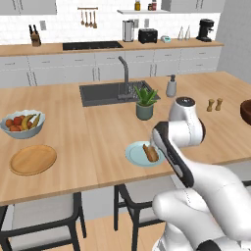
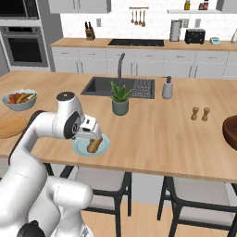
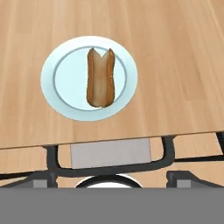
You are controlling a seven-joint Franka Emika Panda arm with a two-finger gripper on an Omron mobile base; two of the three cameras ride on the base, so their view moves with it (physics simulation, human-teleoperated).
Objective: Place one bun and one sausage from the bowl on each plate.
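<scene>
**One bun on the blue-green plate**

One bun lies split on the pale blue-green plate near the counter's front edge. The gripper hangs above it, jaws spread wide and empty. The potted plant and soap dispenser stand behind, the tan-orange plate and fruit bowl well off left, and the dark wooden bowl far right.
</scene>
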